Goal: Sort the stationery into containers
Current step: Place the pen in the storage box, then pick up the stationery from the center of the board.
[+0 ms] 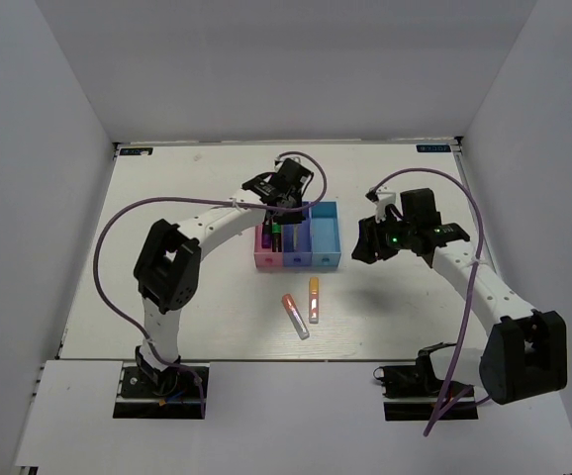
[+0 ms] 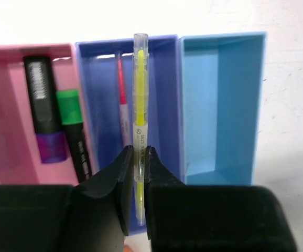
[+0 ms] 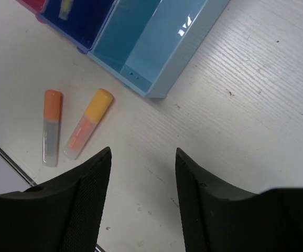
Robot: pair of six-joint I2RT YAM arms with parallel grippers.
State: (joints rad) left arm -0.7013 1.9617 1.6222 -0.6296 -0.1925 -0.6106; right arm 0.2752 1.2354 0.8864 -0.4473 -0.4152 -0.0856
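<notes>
My left gripper (image 2: 139, 152) (image 1: 279, 210) is shut on a thin yellow pen (image 2: 140, 100) and holds it lengthwise over the dark blue container (image 2: 164, 94) (image 1: 297, 259). A thin pink pen (image 2: 122, 100) lies inside that bin. The pink container (image 2: 4, 121) (image 1: 265, 260) holds a purple marker with a black cap (image 2: 42, 110) and a green one (image 2: 70, 107). Nothing shows in the teal container (image 2: 219, 100) (image 1: 326, 237). My right gripper (image 3: 142, 152) (image 1: 367, 243) hangs open over bare table to the right of the bins. An orange marker (image 3: 87, 122) (image 1: 314, 297) and a red one with a grey end (image 3: 52, 126) (image 1: 295, 315) lie in front of the bins.
White walls enclose the table on three sides. The table's near edge (image 1: 266, 358) runs just in front of the two loose markers. Purple cables loop over both arms.
</notes>
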